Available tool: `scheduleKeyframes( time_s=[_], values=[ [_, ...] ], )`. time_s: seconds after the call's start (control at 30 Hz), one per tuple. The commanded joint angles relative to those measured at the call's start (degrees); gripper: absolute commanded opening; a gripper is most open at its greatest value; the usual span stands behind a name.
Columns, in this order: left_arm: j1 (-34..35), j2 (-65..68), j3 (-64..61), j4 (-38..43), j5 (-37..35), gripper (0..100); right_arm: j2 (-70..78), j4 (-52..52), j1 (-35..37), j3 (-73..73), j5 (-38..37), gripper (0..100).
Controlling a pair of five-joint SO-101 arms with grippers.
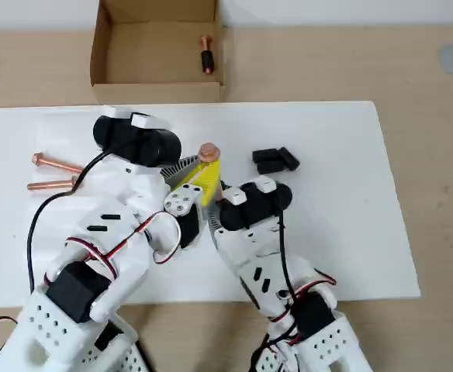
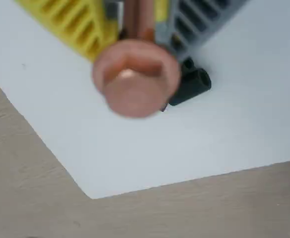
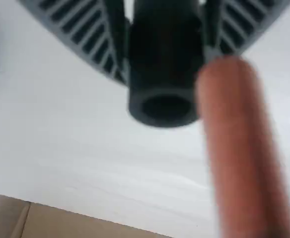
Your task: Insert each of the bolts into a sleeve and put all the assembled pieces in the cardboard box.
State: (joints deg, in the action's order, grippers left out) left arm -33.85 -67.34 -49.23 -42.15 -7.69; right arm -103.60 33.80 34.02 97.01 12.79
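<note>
- Closest to the right wrist lens is the shank of the copper bolt point(image 3: 239, 148). Its tip stands just beside the open mouth of the black sleeve point(image 3: 165, 79), outside the bore and not in it.
- Round that bolt the left end effector point(image 2: 137, 20) is closed, with a yellow finger on one side and a grey one on the other. The round head sticks out past the fingertips.
- Gripping the sleeve by its body, the right end effector point(image 3: 165, 25) is clamped tight, with the hollow end turned toward the bolt.
- Seen from above, the bolt's long axis runs from its head, which points at the far edge of the desk point(image 1: 428, 155), back toward the near edge, where the sleeve is held. The two arms meet over the middle of the white sheet point(image 1: 343, 232).
- The step in hand looks like the threading itself. It turns on a small sideways shift to bring the tip over the bore, then a push along the shank.
- The two axes seem roughly parallel, though the close view is too blurred to tell whether the tip touches the sleeve's rim.
- Two loose bolts point(image 1: 56, 164) lie near the sheet's left edge, and three loose sleeves point(image 1: 273, 160) lie just right of its middle.
- At the desk's far edge the cardboard box point(image 1: 98, 54) holds one assembled piece point(image 1: 206, 54).
</note>
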Motion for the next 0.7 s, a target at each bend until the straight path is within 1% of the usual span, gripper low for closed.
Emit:
scheduleKeyframes(
  time_s=[0.0,0.3,0.67],
  values=[
    [0.8,-1.3,1.7,1.5,0.4,1,-5.9,-1.2,0.7,-0.2,0.1,1.2],
    [0.8,-4.4,0.0,1.6,0.4,1,-5.9,-1.2,0.8,-0.4,0.1,1.2],
    [0.8,-4.6,-1.8,1.7,0.5,1,-5.9,-1.2,0.8,-2.9,0.1,1.2]
  ],
)
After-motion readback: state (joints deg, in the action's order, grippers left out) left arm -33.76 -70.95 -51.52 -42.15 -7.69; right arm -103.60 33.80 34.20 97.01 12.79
